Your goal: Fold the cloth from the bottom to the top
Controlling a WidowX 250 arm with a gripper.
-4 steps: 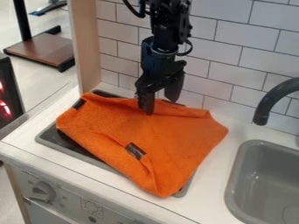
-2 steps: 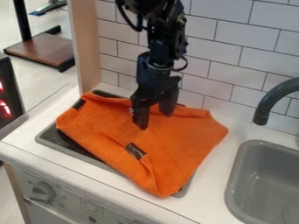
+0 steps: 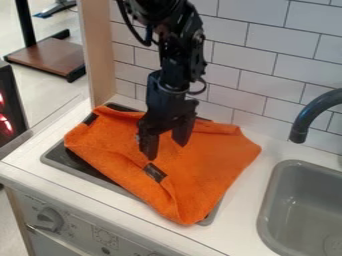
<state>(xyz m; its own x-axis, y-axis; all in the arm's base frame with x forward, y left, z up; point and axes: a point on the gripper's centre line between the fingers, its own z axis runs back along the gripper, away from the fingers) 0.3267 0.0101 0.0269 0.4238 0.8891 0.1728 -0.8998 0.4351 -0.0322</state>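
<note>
My gripper (image 3: 167, 151) hangs over the middle of the orange cloth (image 3: 207, 167), its two fingers apart with nothing between them. The fingertips are just above and behind the dark patch on the cloth. The cloth lies rumpled over the dark stove top (image 3: 75, 162), with folds along its back edge and its front left edge. One corner of it points toward the counter's front. Part of the cloth's back is hidden behind the gripper.
A grey sink (image 3: 284, 200) with a dark curved faucet (image 3: 308, 117) is at the right. White wall tiles (image 3: 267, 60) rise behind the counter, and a wooden panel (image 3: 100, 50) stands at the back left. Stove knobs (image 3: 48, 218) are on the front.
The gripper has moved forward and slightly left, from the cloth's back edge to over its middle. The cloth has kept its shape and place.
</note>
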